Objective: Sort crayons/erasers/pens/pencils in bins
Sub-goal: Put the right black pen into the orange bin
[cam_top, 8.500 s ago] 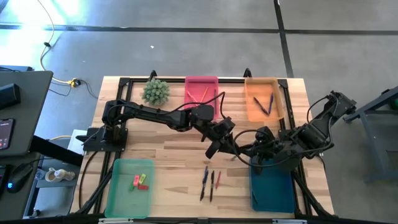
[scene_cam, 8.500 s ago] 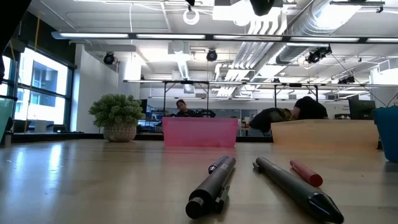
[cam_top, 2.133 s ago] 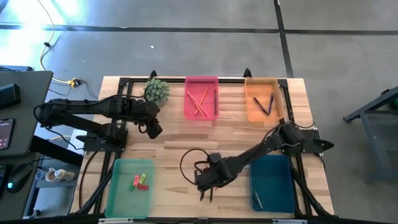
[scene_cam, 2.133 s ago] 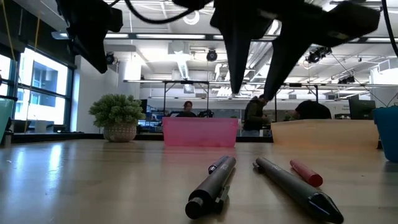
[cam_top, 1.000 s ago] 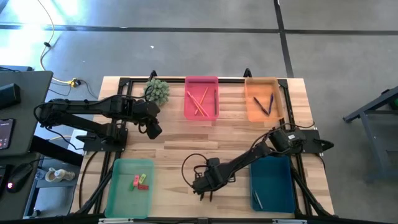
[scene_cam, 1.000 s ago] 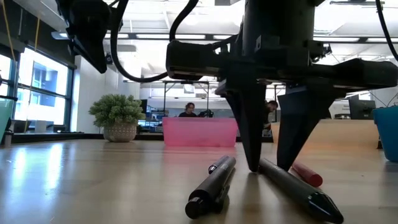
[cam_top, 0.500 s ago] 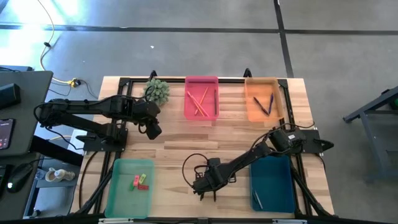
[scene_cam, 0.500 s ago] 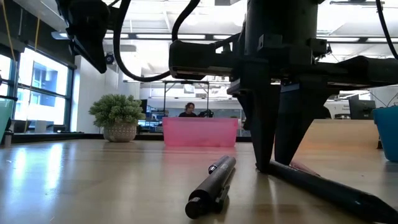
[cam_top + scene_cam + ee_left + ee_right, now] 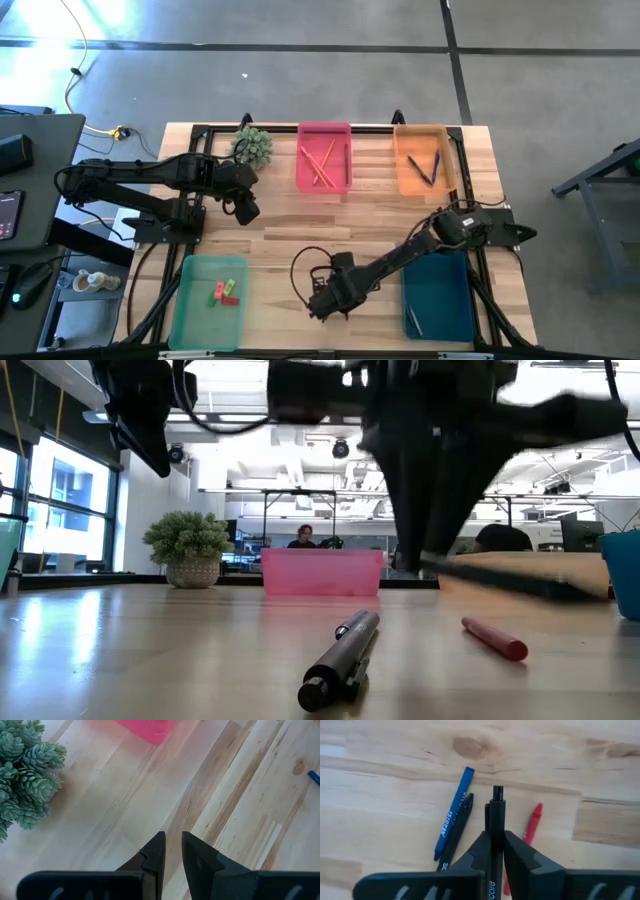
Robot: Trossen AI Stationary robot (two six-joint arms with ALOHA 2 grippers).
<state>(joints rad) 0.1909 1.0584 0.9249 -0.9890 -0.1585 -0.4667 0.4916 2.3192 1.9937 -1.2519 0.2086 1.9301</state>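
My right gripper (image 9: 325, 300) hangs over the table's near middle, shut on a dark pen (image 9: 495, 815), which shows blurred above the table in the low view (image 9: 510, 578). Below it lie a blue crayon (image 9: 454, 812), another dark pen (image 9: 340, 655) and a red crayon (image 9: 495, 638), flat on the wood. My left gripper (image 9: 248, 212) waits, shut and empty, near the plant. Pencils lie in the pink bin (image 9: 324, 178), pens in the orange bin (image 9: 424, 185), erasers (image 9: 224, 292) in the green bin (image 9: 205, 320). The teal bin (image 9: 440, 290) is beside my right arm. My right gripper pinches the dark pen's barrel (image 9: 494, 827) between its two fingers (image 9: 517, 852), coming from above and pointing down, across the pen. One end of the pen (image 9: 496, 792) sticks out past the fingertips. The pen is lifted clear of the table, about level.
A small potted plant (image 9: 252, 147) stands at the far edge, left of the pink bin. Bare wood lies between the four bins in the table's middle. People sit in the room beyond the far edge.
My right gripper, open astride the dark pen a second ago, shut on it and rose. The pen first tipped with its far end up, then came clear of the table. The other dark pen and the red crayon stayed put.
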